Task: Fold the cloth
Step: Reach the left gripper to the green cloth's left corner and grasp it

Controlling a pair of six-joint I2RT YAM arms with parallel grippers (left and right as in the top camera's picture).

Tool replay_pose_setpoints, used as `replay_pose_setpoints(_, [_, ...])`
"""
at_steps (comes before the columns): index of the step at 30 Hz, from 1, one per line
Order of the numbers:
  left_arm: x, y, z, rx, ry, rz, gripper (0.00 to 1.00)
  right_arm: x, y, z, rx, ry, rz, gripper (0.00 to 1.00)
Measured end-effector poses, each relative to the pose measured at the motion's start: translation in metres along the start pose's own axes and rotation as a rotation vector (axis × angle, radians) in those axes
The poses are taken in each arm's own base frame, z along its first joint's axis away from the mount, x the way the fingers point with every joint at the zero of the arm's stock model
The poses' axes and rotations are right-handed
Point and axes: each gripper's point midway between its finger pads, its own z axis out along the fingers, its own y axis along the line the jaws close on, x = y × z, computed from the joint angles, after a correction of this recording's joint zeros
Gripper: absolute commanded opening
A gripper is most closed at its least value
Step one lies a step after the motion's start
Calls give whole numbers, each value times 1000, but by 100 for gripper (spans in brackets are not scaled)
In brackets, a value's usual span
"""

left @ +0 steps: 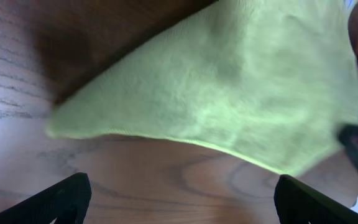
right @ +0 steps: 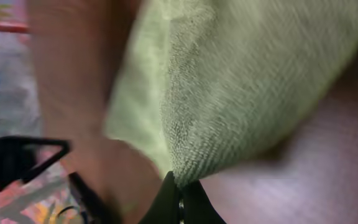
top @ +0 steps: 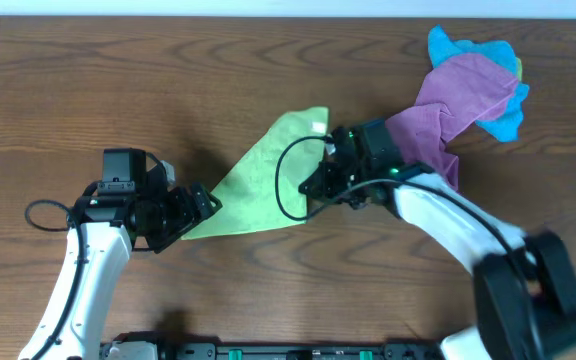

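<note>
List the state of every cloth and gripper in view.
Lime-green terry cloth: roughly triangular in outline, one edge pinched.
Right gripper: shut on the green cloth's edge.
Left gripper: open, near the green cloth's lower corner, holding nothing.
Purple terry cloth: crumpled, lying over the blue one.
Bright blue cloth: crumpled, partly covered.

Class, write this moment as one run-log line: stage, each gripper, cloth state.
stage: mid-fold | left gripper: open, short of the cloth corner | right gripper: shut on the cloth | cloth: triangle shape on table
</note>
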Motion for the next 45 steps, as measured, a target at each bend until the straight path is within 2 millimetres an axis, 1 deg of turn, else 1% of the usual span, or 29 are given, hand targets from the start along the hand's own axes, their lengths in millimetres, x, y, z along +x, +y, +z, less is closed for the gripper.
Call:
replay_pose_setpoints(3, [-2,-1,0,4,-6,4,95,7,24,-26,-20,-27,-37,2])
replay_pose_setpoints(6, [-4,-2,0,9,-15,9,95,15,41,-42,-29,-43,-71,2])
replay_pose_setpoints(9, [-6,-4,0,15,-25,15,95,16,57,-58,-47,-90,-115,2])
replay_pose_setpoints(11, [-7,-5,0,19,-28,17,95,14,65,-68,-56,-126,-139,2])
replay_pose_setpoints(14, [-7,-6,0,25,-27,18,96,11,71,-79,-56,-172,-162,2])
replay_pose_setpoints(19, [-6,-8,0,36,-21,16,95,5,72,-82,-49,-204,-173,2])
replay_pose_setpoints(25, [-2,-14,3,75,-4,2,95,4,65,-82,-12,-216,-161,2])
replay_pose_setpoints(27, [1,-15,10,103,3,-9,95,4,63,-82,-1,-216,-156,2])
replay_pose_setpoints(29, [9,-12,20,138,22,-35,95,4,61,-82,6,-218,-153,2])
replay_pose_setpoints(32, [33,0,39,189,86,-105,95,4,59,-82,18,-217,-148,2])
replay_pose_setpoints(34, [40,2,44,211,109,-130,95,4,58,-82,21,-217,-146,2])
replay_pose_setpoints(37, [42,1,48,239,108,-145,95,4,58,-82,22,-216,-145,2])
replay_pose_setpoints(41, [41,-7,55,287,86,-133,95,5,57,-82,23,-215,-144,2])
replay_pose_setpoints(45, [49,-9,65,304,87,-154,95,5,57,-82,23,-216,-144,2])
